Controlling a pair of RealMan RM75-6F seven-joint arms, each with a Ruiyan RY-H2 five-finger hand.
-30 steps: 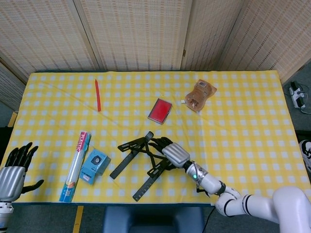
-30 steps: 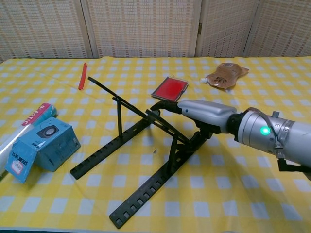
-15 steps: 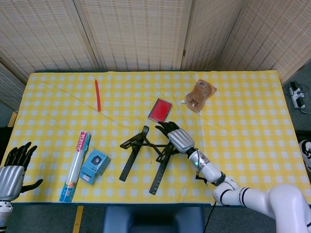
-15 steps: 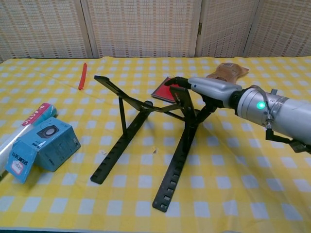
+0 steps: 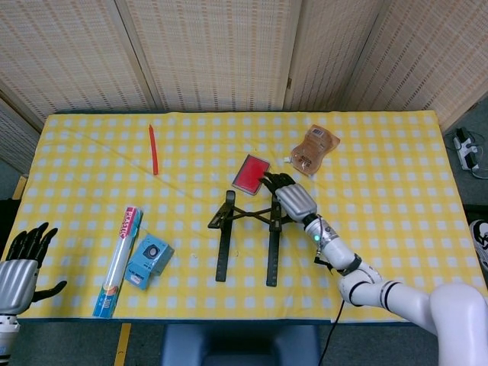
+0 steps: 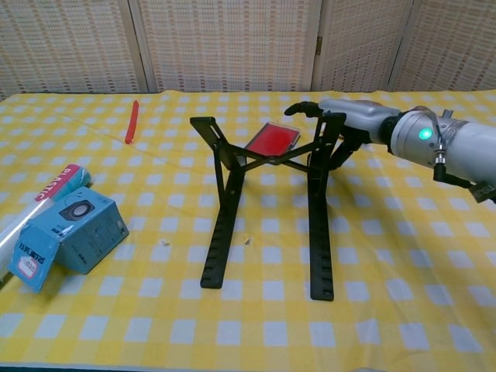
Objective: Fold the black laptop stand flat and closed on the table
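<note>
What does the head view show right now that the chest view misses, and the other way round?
Only the head view shows the left hand, open and idle off the table's near-left corner. The chest view shows more clearly the laptop stand still propped open, its rear raised off the tablecloth. Both show the right hand gripping the stand's right rear upright, plus the red case and blue box.

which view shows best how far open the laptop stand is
The chest view. It looks at the laptop stand low and from the front, so its raised top, crossed braces and two spread legs show clearly, with the right hand gripping its upper right corner. The head view looks down on the stand, flattening its height.
</note>
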